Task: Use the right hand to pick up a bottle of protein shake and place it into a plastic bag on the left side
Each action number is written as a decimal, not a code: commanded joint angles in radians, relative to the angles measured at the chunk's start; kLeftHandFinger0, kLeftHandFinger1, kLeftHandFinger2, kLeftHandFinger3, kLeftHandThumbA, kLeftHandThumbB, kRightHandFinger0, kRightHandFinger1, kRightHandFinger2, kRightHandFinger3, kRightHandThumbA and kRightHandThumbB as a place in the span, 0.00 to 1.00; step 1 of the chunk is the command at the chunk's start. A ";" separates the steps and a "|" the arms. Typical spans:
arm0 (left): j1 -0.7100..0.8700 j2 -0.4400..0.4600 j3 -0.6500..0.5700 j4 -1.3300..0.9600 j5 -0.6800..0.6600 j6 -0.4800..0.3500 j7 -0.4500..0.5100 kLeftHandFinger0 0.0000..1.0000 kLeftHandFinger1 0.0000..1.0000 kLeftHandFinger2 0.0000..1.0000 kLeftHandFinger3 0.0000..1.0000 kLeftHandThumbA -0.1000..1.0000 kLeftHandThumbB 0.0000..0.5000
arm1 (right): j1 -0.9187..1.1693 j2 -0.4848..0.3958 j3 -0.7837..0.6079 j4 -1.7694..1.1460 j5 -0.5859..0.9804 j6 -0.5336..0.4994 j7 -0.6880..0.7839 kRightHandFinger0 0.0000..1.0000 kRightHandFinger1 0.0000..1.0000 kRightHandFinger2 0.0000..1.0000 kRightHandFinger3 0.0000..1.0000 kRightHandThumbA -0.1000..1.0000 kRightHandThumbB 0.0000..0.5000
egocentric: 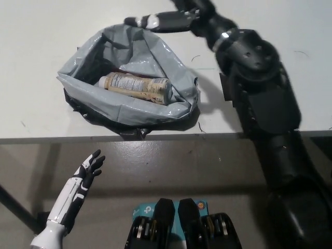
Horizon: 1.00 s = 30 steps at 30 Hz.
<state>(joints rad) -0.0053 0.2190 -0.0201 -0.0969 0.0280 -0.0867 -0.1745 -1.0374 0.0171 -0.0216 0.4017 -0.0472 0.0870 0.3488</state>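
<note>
The bottle (136,87) lies inside the bag (171,62), so the job looks done. The right hand (165,21) is empty and spread out, past the bag's far edge. The left hand (89,167) rests low, fingers apart.

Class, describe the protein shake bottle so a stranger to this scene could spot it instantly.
Start at the white table; near its front edge sits an open grey plastic bag. Lying on its side inside is the bottle, beige with a printed label, the only item visible in the bag.
</note>
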 commanded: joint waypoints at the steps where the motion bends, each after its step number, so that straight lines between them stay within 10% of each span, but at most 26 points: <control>1: 0.010 0.014 0.019 -0.037 -0.029 0.011 -0.003 1.00 1.00 1.00 1.00 1.00 0.60 | 0.074 -0.200 -0.169 -0.865 0.334 0.223 0.019 1.00 1.00 1.00 1.00 1.00 0.97; 5: -0.013 0.018 0.025 -0.021 -0.021 -0.006 0.004 1.00 1.00 1.00 1.00 1.00 0.57 | 0.230 -0.271 -0.192 -1.123 0.375 0.233 -0.010 1.00 1.00 1.00 1.00 1.00 1.00; 8: -0.032 0.019 0.023 -0.020 0.004 0.010 0.013 1.00 1.00 1.00 1.00 1.00 0.62 | 0.399 -0.317 -0.221 -1.269 0.435 0.150 -0.049 1.00 1.00 1.00 1.00 0.99 0.79; 12: -0.032 0.011 0.016 -0.008 0.010 -0.015 0.015 1.00 1.00 1.00 1.00 1.00 0.57 | 0.635 -0.214 -0.197 -1.352 0.304 -0.012 -0.121 1.00 1.00 1.00 1.00 0.97 0.64; 14: -0.033 0.006 0.011 -0.007 0.012 -0.012 0.014 1.00 1.00 1.00 1.00 1.00 0.58 | 0.765 -0.150 -0.177 -1.352 0.284 -0.080 -0.130 1.00 1.00 1.00 1.00 1.00 0.76; 18: -0.048 0.009 0.015 -0.008 0.028 0.003 0.022 1.00 1.00 1.00 1.00 1.00 0.61 | 0.914 -0.037 -0.113 -1.274 0.326 -0.173 -0.137 1.00 1.00 1.00 1.00 1.00 0.81; 30: -0.018 0.015 0.015 -0.003 0.007 -0.008 0.007 1.00 1.00 1.00 1.00 1.00 0.61 | 0.993 0.023 -0.132 -0.650 0.024 -0.475 -0.185 1.00 1.00 1.00 1.00 1.00 0.54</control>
<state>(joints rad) -0.0087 0.2186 -0.0183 -0.0803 0.0350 -0.0846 -0.1744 -0.0338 0.0153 -0.1119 -0.3714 0.0257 -0.0050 0.2947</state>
